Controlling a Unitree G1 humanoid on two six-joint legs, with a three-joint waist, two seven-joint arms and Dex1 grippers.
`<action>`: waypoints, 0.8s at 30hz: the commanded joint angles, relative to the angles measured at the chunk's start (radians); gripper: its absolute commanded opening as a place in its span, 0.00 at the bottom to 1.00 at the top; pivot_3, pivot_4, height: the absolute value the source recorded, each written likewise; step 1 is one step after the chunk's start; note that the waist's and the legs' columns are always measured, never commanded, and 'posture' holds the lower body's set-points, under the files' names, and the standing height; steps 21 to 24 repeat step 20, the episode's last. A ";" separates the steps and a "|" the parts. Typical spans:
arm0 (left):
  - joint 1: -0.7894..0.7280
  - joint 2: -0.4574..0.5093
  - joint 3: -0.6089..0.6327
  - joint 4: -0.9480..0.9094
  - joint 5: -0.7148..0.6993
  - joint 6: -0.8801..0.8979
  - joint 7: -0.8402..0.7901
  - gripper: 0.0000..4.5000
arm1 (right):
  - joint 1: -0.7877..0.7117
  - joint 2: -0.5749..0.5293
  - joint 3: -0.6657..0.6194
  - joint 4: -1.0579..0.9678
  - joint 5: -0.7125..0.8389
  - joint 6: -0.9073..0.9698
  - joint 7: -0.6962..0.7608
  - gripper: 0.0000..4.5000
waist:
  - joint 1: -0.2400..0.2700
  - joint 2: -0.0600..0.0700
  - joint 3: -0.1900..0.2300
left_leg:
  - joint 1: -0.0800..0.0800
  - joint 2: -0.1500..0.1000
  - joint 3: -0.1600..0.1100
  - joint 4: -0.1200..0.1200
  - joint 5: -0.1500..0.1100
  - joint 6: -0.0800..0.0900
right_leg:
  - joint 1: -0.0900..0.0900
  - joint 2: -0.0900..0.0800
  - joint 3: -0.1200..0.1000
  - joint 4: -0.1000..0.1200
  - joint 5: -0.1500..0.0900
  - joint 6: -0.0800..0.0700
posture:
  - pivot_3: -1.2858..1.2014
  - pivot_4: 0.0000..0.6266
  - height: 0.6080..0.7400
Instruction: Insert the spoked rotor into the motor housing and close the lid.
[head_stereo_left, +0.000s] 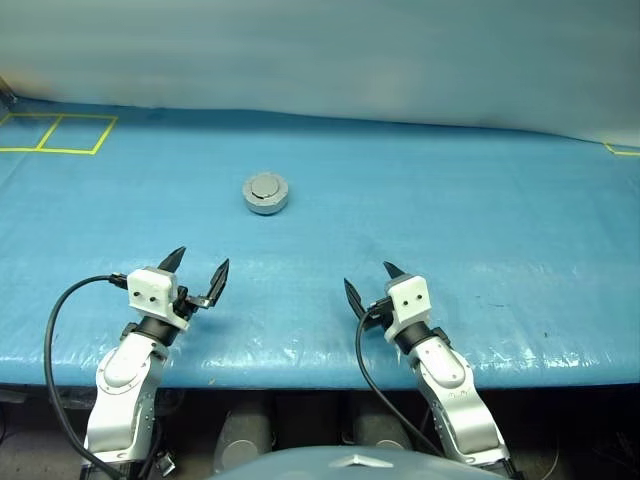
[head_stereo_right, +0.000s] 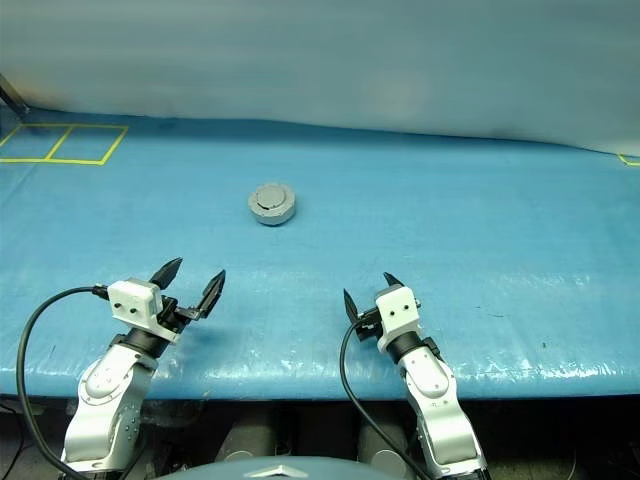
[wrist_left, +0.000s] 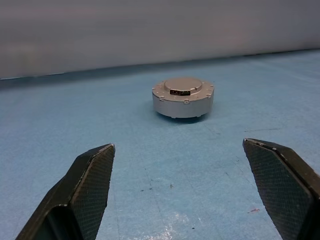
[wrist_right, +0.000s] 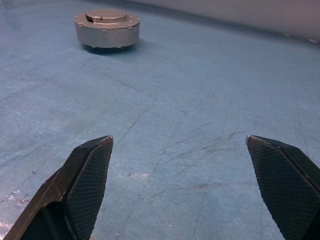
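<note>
The motor housing (head_stereo_left: 266, 193), a squat round grey metal case, stands on the blue table at centre-left. Its lid (wrist_left: 183, 84) lies flat and shut on top, raised round centre up. The spoked rotor is hidden or out of view. My left gripper (head_stereo_left: 202, 258) is open near the table's front edge, short of the housing and a little to its left, pointing level at it. My right gripper (head_stereo_left: 368, 276) is open too, near the front edge and to the right of the housing. Nothing sits between either pair of fingers (wrist_left: 92, 175) (wrist_right: 90, 170).
Blue sheet covers the table (head_stereo_left: 480, 220), with its front edge just behind my wrists. Yellow tape squares (head_stereo_left: 60, 133) mark the far left corner and a yellow tape mark (head_stereo_left: 622, 151) the far right. A pale backdrop (head_stereo_left: 320, 50) closes the far side.
</note>
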 joint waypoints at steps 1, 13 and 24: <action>-0.008 0.004 0.006 -0.025 -0.006 -0.015 -0.004 0.99 | -0.003 0.003 0.006 -0.029 0.000 -0.018 0.001 1.00 | 0.000 0.000 0.000 | 0.000 0.000 0.000 0.000 0.000 0.000 | 0.000 0.000 0.000 0.000 0.000 0.000 | 0.52 0.24 1.00; -0.004 0.006 0.007 -0.030 -0.005 -0.014 -0.005 0.99 | -0.003 0.002 0.007 -0.028 -0.001 -0.019 0.006 1.00 | 0.000 0.000 0.000 | 0.000 0.000 0.000 0.000 0.000 0.000 | 0.000 0.000 0.000 0.000 0.000 0.000 | 0.52 0.24 1.00; -0.007 0.010 0.009 -0.030 -0.007 -0.013 -0.007 0.99 | -0.006 0.004 0.009 -0.026 -0.001 -0.021 0.006 1.00 | 0.000 0.000 0.000 | 0.000 0.000 0.000 0.000 0.000 0.000 | 0.000 0.000 0.000 0.000 0.000 0.000 | 0.52 0.24 1.00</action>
